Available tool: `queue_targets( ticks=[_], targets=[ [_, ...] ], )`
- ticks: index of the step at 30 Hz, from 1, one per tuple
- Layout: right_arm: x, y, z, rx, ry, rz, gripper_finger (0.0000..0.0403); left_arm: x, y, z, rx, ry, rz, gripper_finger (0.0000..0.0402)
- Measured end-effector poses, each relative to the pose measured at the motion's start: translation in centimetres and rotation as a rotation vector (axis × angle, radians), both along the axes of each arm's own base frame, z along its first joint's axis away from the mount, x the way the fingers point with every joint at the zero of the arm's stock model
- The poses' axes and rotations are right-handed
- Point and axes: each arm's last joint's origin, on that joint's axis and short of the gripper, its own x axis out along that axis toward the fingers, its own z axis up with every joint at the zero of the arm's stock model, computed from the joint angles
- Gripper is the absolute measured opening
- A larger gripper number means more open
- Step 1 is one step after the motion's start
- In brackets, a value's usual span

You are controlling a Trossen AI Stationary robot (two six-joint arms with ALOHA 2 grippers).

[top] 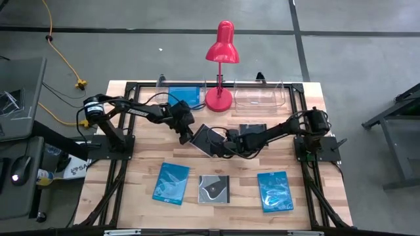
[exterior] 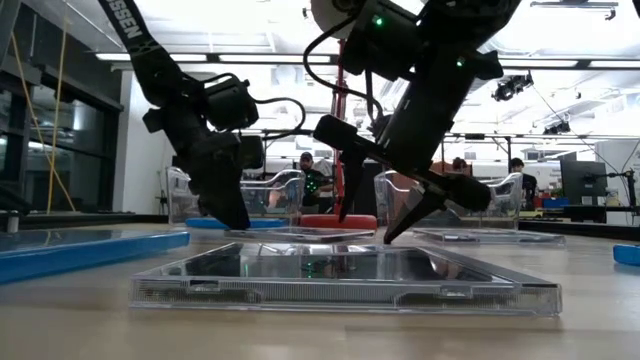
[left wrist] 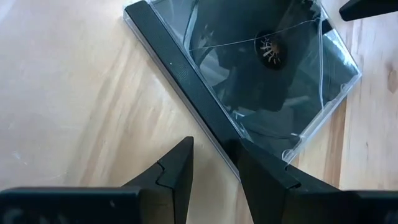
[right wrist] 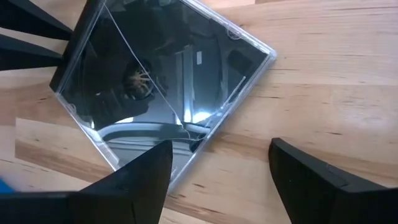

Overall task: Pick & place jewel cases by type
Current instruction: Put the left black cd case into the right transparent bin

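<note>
Tools: two; the left tool (top: 188,136) and right tool (top: 223,145) meet at one black jewel case (top: 209,139) mid-table.
Left tool: fingers (left wrist: 174,171) narrowly parted, straddling the case's dark spine edge; whether they pinch it cannot be told.
Right tool: fingers (right wrist: 140,174) spread wide at the opposite edge, holding nothing.
Jewel cases: six seen. One black between the tools; a front row of three, blue (top: 171,183), black with white swirl (top: 214,189), blue (top: 274,191); one blue (top: 184,94) in a rear tray; one dark behind the right arm.
Clear trays: two along the rear; right tray (top: 260,97).
Lamp: one red lamp (top: 220,65) between the trays.
Table: wooden table (top: 141,160).
</note>
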Motion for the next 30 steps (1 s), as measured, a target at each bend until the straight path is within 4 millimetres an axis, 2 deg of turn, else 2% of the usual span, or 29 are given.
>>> queue_targets(
  ticks=[7, 20, 30],
  targets=[
    [0.2, 0.0, 0.0, -0.004, -0.019, 0.003, 0.0252, 0.1, -0.1, 0.0, -0.035, -0.018, -0.005, 0.0120],
    [1.0, 0.1, -1.2, 0.006, -0.053, 0.008, 0.0252, 0.3, -0.2, 0.2, -0.083, -0.051, -0.015, 0.0120],
    [1.3, -0.7, -1.2, 0.013, -0.080, 0.020, 0.0252, 0.4, -0.5, 0.2, -0.085, -0.053, -0.028, 0.0120]
  ],
)
